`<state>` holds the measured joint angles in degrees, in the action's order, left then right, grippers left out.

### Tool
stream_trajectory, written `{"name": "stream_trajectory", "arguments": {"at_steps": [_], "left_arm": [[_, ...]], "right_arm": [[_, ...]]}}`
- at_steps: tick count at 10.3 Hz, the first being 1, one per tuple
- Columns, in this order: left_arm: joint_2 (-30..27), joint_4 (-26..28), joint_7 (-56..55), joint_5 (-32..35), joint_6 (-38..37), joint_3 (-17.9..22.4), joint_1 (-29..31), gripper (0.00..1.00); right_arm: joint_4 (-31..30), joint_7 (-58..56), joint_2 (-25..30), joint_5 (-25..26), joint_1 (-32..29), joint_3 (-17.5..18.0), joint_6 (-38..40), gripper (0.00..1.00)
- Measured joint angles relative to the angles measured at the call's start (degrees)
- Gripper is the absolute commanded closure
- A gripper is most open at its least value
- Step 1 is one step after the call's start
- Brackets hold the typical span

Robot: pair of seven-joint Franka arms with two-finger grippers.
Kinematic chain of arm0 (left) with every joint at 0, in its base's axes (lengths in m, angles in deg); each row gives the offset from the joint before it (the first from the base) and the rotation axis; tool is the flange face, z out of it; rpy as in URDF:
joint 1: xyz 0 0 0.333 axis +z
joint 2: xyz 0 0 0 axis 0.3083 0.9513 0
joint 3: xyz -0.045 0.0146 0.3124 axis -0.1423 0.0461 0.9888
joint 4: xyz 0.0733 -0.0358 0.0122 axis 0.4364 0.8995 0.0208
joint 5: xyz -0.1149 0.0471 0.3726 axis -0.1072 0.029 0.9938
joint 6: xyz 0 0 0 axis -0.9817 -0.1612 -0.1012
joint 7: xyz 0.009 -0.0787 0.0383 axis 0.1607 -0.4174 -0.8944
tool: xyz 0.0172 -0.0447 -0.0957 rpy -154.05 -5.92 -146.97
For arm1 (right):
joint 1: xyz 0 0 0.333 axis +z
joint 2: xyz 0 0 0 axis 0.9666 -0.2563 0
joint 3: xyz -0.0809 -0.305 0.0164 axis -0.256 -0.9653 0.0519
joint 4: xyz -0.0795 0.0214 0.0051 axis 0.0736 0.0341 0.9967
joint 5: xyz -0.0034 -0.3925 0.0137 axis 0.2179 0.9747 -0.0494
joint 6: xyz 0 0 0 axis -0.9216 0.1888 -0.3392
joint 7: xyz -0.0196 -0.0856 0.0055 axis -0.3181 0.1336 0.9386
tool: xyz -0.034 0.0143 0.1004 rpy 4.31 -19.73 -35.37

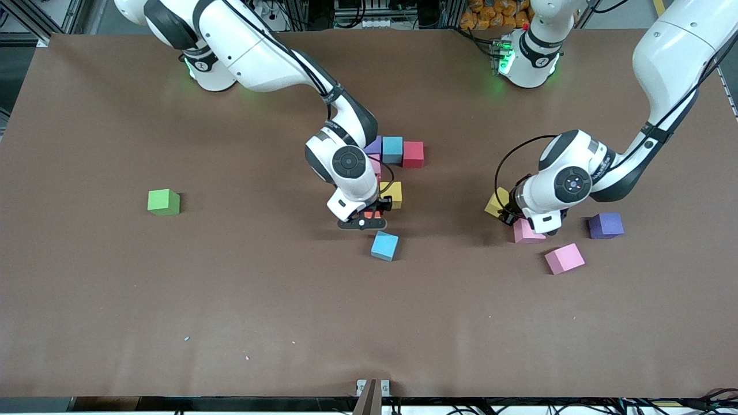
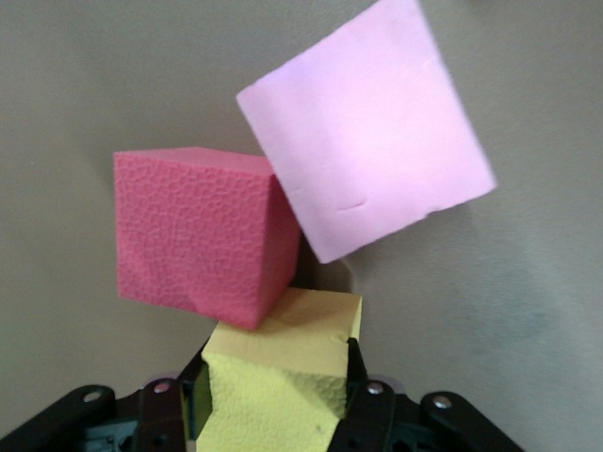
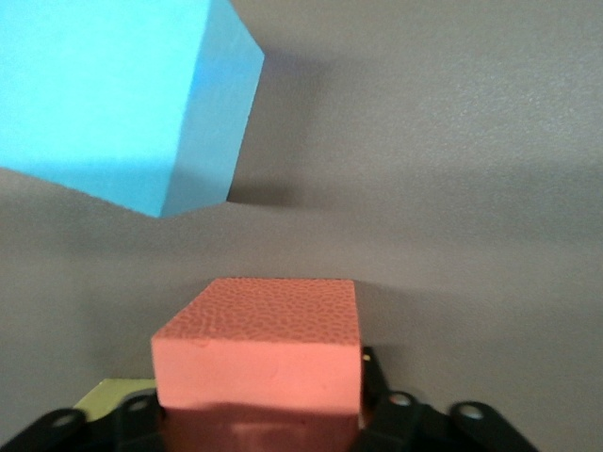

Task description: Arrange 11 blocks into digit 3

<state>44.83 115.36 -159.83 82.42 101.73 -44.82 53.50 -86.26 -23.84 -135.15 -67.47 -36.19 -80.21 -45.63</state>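
Observation:
My right gripper (image 1: 368, 219) (image 3: 259, 419) is low over the middle of the table, open around an orange block (image 1: 372, 214) (image 3: 256, 353) that stands between its fingers. Beside it sit a yellow block (image 1: 394, 193) and a row of purple (image 1: 373, 144), light blue (image 1: 392, 148) and red (image 1: 413, 154) blocks. A pink block (image 1: 376, 168) is partly hidden by the wrist. A loose light blue block (image 1: 384, 245) (image 3: 113, 94) lies nearer the front camera. My left gripper (image 1: 504, 214) (image 2: 273, 400) is shut on a yellow block (image 1: 496, 203) (image 2: 283, 377), which is held up near a pink block (image 1: 524, 231) (image 2: 203, 231).
Toward the left arm's end lie another pink block (image 1: 564, 258) (image 2: 367, 127) and a purple block (image 1: 606, 225). A green cube (image 1: 164, 202) sits alone toward the right arm's end. The brown table (image 1: 230, 311) runs wide nearer the front camera.

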Motion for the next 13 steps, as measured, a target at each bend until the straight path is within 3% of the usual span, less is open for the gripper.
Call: {"name": "stream_trajectory", "arguments": {"at_steps": [5, 13], "left_arm": [[0.9, -2.8, -8.1, -2.5, 0.3, -0.2, -4.7, 0.99], [3.3, -4.4, -24.9, -2.5, 5.3, 0.2, -13.9, 0.98]], "right_arm": [[0.4, 0.5, 0.2, 0.0, -0.6, -0.1, -0.3, 0.00], [5.2, 1.6, 2.8, 0.0, -6.6, 1.5, 3.9, 0.00]]}}
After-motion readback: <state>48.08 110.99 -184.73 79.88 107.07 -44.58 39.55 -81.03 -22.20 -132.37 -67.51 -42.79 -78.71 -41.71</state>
